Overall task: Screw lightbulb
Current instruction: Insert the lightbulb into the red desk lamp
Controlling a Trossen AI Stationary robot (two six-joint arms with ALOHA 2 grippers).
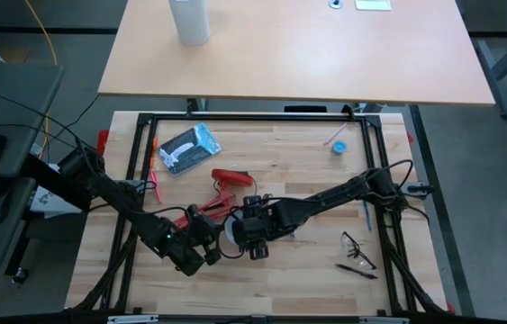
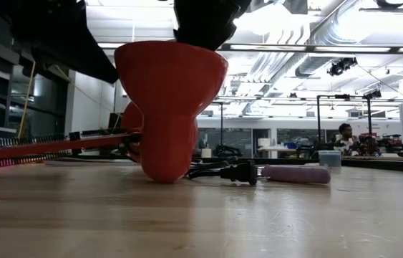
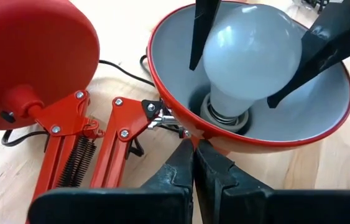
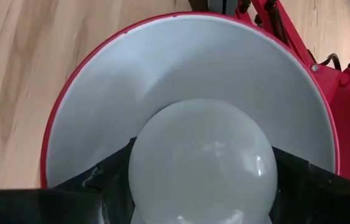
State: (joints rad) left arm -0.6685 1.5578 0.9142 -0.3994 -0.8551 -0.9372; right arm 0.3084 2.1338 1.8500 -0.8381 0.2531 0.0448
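Note:
The red lamp's shade (image 3: 181,106) stands mouth up on the wood, its narrow end on the table (image 2: 165,168). The white lightbulb (image 3: 252,53) sits upright inside it, its grey screw base (image 3: 224,115) in the socket. My right gripper (image 3: 232,84) reaches down into the shade from above, part open around the bulb (image 4: 202,158). My left gripper (image 3: 193,158) is shut, down at the shade's near outer side. The lamp's round red base (image 3: 32,56) and sprung arms (image 3: 100,155) lie beside the shade. My left gripper meets the shade's red outer wall just under the rim (image 3: 190,140) with its shut fingertips, coming slanting down from the near left. Nothing shows between the fingers. My right gripper has the bulb's round glass at its widest part (image 3: 209,59) between its two open fingers (image 3: 311,50). The fingers slant down from above into the shade. The bulb stands upright, its base in the socket.
A black frame (image 1: 262,117) rims the wooden table. On it lie a plastic packet (image 1: 188,148), a small blue round object (image 1: 339,147), safety glasses (image 1: 357,243) and a pen (image 1: 357,268). The lamp's plug (image 2: 240,172) and a pink cylinder (image 2: 298,174) lie behind the shade.

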